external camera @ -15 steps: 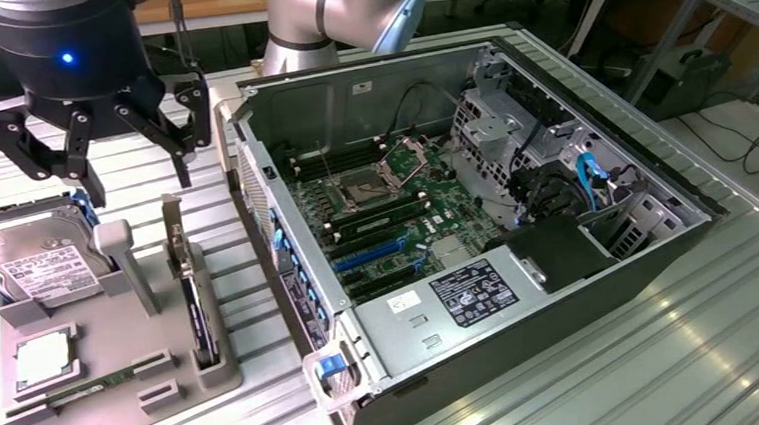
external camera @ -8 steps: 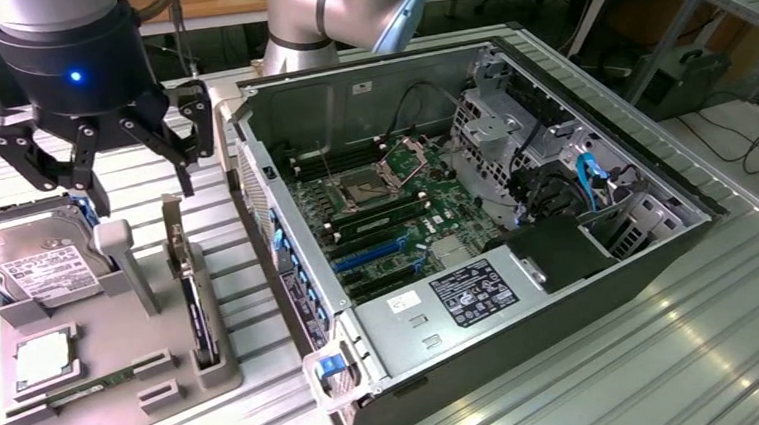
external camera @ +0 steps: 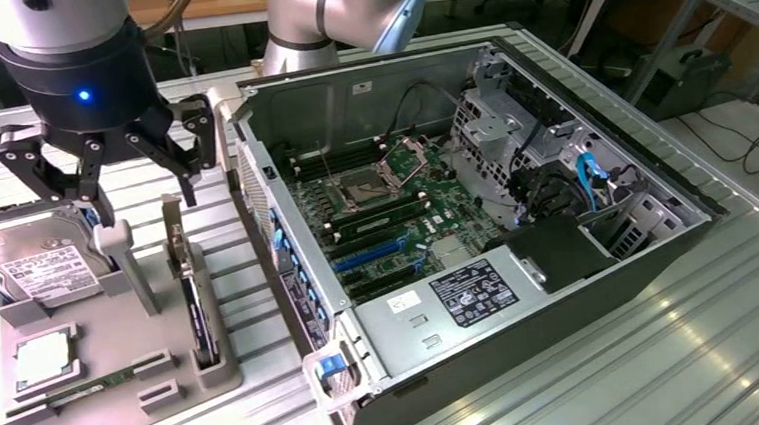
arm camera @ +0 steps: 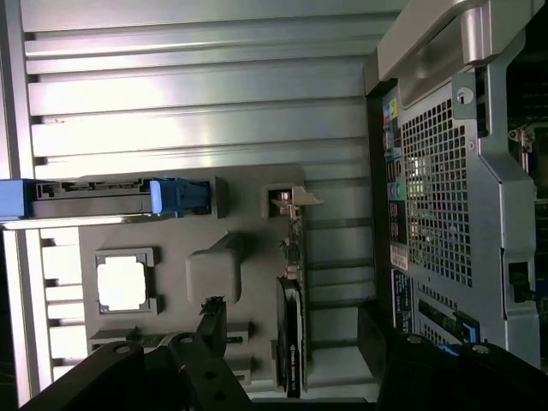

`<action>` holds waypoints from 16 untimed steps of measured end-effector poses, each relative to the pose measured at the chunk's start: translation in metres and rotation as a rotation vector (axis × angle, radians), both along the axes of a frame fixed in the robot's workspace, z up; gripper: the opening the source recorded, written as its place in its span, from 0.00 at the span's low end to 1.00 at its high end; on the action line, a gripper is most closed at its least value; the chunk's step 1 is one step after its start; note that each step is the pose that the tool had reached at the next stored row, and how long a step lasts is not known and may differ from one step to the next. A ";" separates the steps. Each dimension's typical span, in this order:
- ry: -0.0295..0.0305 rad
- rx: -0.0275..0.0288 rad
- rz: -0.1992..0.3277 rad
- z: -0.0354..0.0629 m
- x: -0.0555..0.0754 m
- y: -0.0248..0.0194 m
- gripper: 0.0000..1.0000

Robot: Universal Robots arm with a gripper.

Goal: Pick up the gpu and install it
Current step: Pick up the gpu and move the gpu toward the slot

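On its edge in the grey tray [external camera: 95,338], the gpu [external camera: 194,296] stands below the hand [external camera: 141,189], which is open and empty. I judge that the fingers should come down squarely on both sides of the thin card. Its lower edge is hidden in the slot, and its fan side is hard to make out.

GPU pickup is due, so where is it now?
On the exterior view's left, the GPU stands on edge in the gray holder, beside the open case.
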State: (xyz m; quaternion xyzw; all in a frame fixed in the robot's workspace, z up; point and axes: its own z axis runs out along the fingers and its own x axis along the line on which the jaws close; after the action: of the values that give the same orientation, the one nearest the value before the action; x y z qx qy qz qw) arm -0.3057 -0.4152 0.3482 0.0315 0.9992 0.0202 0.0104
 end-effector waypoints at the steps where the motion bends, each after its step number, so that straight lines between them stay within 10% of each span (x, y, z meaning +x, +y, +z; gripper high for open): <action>1: 0.0001 0.0000 0.000 -0.0014 0.000 -0.0001 0.72; 16: 0.0055 -0.0002 0.003 -0.0229 0.000 -0.0029 0.72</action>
State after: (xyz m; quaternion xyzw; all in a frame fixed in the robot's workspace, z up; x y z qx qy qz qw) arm -0.3061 -0.4181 0.3252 0.0300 0.9993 0.0201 0.0076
